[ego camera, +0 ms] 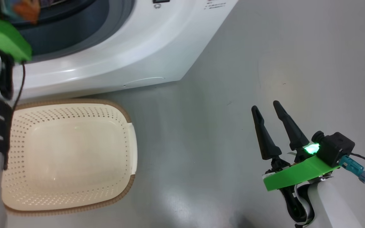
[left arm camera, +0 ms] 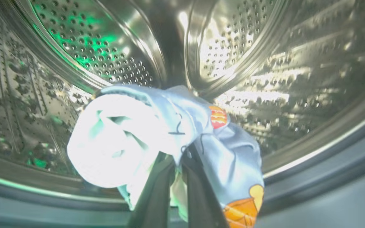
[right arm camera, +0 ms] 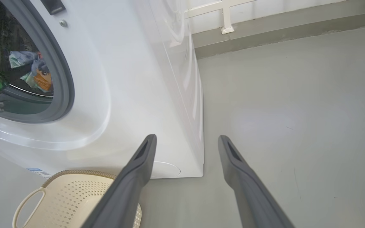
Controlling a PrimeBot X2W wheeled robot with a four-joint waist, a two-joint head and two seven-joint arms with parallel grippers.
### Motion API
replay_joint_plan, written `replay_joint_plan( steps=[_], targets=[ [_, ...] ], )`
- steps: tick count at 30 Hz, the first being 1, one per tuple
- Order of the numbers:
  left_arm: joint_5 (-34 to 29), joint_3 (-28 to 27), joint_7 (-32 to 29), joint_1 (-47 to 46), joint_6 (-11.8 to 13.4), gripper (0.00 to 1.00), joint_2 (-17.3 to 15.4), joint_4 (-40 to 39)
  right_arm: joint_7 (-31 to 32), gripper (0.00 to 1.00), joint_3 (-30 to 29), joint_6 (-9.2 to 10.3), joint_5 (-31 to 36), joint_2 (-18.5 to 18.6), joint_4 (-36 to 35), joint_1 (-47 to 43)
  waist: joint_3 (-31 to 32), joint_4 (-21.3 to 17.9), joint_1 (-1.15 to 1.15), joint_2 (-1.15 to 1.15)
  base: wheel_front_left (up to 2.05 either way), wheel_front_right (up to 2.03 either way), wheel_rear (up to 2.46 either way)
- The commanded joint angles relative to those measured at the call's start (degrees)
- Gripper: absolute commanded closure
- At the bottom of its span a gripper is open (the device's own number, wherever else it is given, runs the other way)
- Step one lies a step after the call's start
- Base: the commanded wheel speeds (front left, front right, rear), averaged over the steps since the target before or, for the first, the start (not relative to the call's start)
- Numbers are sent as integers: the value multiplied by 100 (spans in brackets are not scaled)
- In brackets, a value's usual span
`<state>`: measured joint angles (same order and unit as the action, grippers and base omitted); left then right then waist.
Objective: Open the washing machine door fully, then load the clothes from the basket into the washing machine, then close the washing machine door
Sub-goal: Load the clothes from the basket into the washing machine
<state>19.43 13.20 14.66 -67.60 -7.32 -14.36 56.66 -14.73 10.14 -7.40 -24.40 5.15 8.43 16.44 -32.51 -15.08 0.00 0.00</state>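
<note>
Left wrist view: left gripper (left arm camera: 177, 162) pinches the clothes (left arm camera: 122, 139), which hide its fingertips; right wrist view: right gripper (right arm camera: 186, 139) gapes.

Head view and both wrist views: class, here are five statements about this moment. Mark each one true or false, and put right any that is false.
1. The left gripper is shut on the clothes inside the drum. True.
2. The basket is piled with laundry. False: its inside shows bare.
3. The right gripper is open and holds nothing. True.
4. The right gripper reaches into the drum. False: it hangs over the grey floor, off to the side of the washing machine.
5. The basket stands on the floor right in front of the washing machine. True.
</note>
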Motion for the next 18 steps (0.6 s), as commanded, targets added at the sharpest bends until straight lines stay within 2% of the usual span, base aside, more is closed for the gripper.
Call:
replay_joint_plan(
  steps=[1, 5, 6, 7, 9, 10, 11, 12, 18],
  targets=[
    [-108, -11, 34, -229, -1, 100, -243, 116, -27, 0, 139, -9, -44, -16, -101, -53, -2, -38, 0, 0, 0, 0, 0],
    [-149, 101, 34, -483, -7, 100, -173, 669, -27, 0, 126, -9, -43, -9, -104, -36, -28, -32, 0, 0, 0, 0, 0],
    [-170, 152, 34, -540, -9, 89, -154, 798, -27, 0, 116, -9, -40, -8, -108, -35, -31, -23, 0, 0, 0, 0, 0],
    [-170, 152, 34, -540, -9, 89, -154, 798, -27, 0, 116, -9, -40, -8, -108, -35, -31, -23, 0, 0, 0, 0, 0],
    [-171, 213, 7, -623, -10, 60, -118, 1068, -27, 0, 101, -9, -34, -5, -109, -37, -24, 4, 0, 0, 0, 0, 0],
    [-139, 224, -40, -651, -12, 51, -87, 1195, -27, 0, 96, -9, -31, -6, -105, -40, -16, 19, 0, 0, 0, 0, 0],
    [-146, 269, -58, -677, -13, 8, -78, 1278, -27, 0, 94, -9, -28, -7, -102, -40, -13, 33, 0, 0, 0, 0, 0],
    [-135, 291, -66, -695, -13, 0, -80, 1346, -27, 0, 97, -9, -26, -9, -98, -36, -8, 45, 0, 0, 0, 0, 0],
    [89, 432, -79, -691, -15, 0, -40, 1489, -27, 0, 91, -9, -28, 12, -95, -6, 19, 133, 0, 0, 0, 0, 0]
  ],
)
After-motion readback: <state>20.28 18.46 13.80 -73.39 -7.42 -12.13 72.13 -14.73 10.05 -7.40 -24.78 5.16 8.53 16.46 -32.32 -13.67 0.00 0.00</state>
